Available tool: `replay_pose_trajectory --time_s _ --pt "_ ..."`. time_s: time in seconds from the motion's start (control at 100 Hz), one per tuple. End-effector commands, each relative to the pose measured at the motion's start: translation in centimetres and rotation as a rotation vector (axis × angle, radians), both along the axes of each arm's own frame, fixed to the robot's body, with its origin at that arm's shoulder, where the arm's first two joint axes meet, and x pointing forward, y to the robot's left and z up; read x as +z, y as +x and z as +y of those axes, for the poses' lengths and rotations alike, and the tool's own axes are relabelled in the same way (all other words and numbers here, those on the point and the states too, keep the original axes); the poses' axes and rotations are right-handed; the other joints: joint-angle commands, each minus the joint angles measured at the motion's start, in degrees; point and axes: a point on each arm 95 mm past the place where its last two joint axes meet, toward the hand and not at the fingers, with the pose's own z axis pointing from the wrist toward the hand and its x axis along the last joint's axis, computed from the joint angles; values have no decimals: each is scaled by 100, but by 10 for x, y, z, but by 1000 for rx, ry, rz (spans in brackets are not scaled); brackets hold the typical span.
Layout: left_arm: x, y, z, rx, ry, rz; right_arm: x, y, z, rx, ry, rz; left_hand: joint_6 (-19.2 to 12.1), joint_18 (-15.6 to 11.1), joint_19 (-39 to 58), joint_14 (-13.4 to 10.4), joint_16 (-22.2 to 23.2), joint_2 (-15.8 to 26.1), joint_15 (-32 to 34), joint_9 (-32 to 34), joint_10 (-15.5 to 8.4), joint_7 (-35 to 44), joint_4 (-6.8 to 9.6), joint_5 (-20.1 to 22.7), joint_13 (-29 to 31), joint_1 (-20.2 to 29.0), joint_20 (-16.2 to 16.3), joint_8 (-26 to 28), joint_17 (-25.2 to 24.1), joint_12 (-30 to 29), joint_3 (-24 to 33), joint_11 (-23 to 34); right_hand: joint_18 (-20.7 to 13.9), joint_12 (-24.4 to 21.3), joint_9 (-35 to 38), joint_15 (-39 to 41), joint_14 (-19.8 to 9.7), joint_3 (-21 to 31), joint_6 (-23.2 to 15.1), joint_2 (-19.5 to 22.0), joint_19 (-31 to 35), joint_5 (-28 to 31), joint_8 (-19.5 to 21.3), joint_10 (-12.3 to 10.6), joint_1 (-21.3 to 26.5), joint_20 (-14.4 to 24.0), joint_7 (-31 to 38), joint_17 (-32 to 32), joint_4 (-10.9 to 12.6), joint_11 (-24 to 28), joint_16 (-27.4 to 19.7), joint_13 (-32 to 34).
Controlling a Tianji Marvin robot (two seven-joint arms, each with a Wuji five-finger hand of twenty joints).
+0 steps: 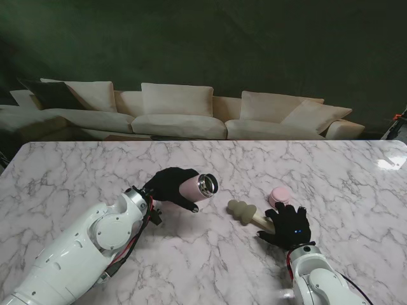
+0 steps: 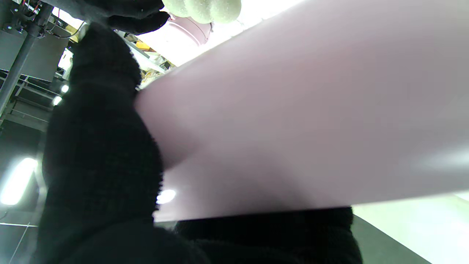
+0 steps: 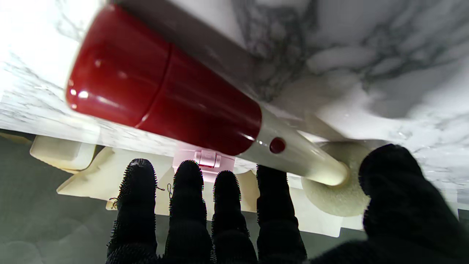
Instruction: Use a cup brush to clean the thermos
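Here, from the stand's view, the left hand (image 1: 170, 184) is wrapped around the pink thermos (image 1: 194, 187), holding it tipped on its side above the marble table (image 1: 76, 171) with the open steel mouth turned toward the robot's right. That tilt looks chosen to face the opening toward the brush (image 1: 245, 211), which lies on the table just beside it, its pale sponge head pointing at the mouth. The right hand (image 1: 287, 225) rests over the brush's handle end, fingers spread. The pink lid (image 1: 280, 195) sits on the table just beyond the brush, off the thermos, so the inside is reachable.

In the left wrist view, the thermos (image 2: 293, 121) fills nearly the whole picture, and dark gloved fingers (image 2: 102, 146) press around its wall: a firm, full grip. The sponge head (image 2: 203, 8) and the lid (image 2: 187, 31) show at the edge.

In the right wrist view, the brush's red and white handle (image 3: 190, 101) lies across the marble, with the sponge head (image 3: 333, 190) at its narrow end. The four fingers (image 3: 188, 198) are straight and apart, and the thumb (image 3: 399, 190) stands on the other side of the handle. Nothing is pinched yet; the hand looks set to close on the handle. I judge the next need is a secure grasp before the brush enters the mouth.
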Motion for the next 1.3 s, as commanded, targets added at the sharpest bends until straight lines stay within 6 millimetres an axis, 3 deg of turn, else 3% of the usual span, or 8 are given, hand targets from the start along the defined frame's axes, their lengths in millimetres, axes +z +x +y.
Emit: replay_pose_trajectory --time_s 0.0,0.12,0.25,0.35,0.52,0.71,0.92,1.29 --pt "0 1 -1 -6 4 5 -5 -1 -2 -11 -4 10 -888 -645 656 -460 252 2847 993 -35 -233 687 -64 338 420 2029 276 167 121 -50 1481 185 118 29 -66 52 79 131 42 -120 68 222 108 108 -180 84 109 -117 88 103 143 -62" --pt "0 0 -2 -6 2 6 -9 1 -2 -20 2 17 -889 -644 661 -460 253 2858 998 -39 -235 675 -67 325 418 2029 280 164 123 -53 1480 188 131 35 -56 73 78 149 -75 -54 88 560 144 121 -14 98 222 -121 89 117 152 -70" --pt "0 0 -3 -8 3 7 -14 2 -1 -30 18 -5 -880 -643 665 -446 256 2854 1003 -51 -228 675 -68 330 413 2037 283 167 118 -62 1482 184 151 92 185 206 43 -54 -374 72 187 1267 335 76 910 136 645 -49 154 259 183 46" --pt "0 1 -3 -12 8 12 -16 4 -1 -39 30 -43 -885 -630 663 -446 256 2859 1004 -52 -241 671 -71 335 410 2040 285 166 107 -67 1482 183 244 161 691 360 -7 1426 -840 -457 266 1569 -777 -48 1322 136 2060 -20 -469 310 192 210" --pt "0 0 -3 -15 8 15 -18 4 1 -40 59 -51 -881 -624 663 -441 257 2862 1006 -57 -235 662 -75 335 406 2040 289 166 100 -72 1481 182 430 207 1393 301 215 1868 -917 -609 246 2107 -561 -186 1952 101 2694 87 -813 372 101 524" --pt "-1 0 -4 -14 5 14 -18 4 3 -54 97 -41 -876 -619 665 -434 258 2873 1008 -65 -235 657 -78 331 401 2044 292 169 98 -73 1482 183 760 180 2929 55 512 1603 -679 -352 103 1924 243 4 2320 -140 2945 352 -877 278 -96 1360" --pt "-1 -1 -5 -15 3 17 -18 3 3 -48 109 -32 -877 -613 669 -425 260 2884 1014 -74 -227 654 -78 333 403 2044 298 172 97 -79 1488 189 819 204 4164 20 424 1376 -778 -214 83 1806 496 -96 2484 -310 3108 728 -823 433 -123 1971" --pt "-3 -2 -6 -19 -2 22 -12 1 -2 -22 130 -20 -867 -609 671 -416 260 2899 1018 -79 -214 647 -84 336 402 2046 305 177 89 -74 1486 212 1321 1199 4082 963 703 354 -1041 216 870 1451 869 291 3002 -745 3353 2682 -570 2891 291 4313"
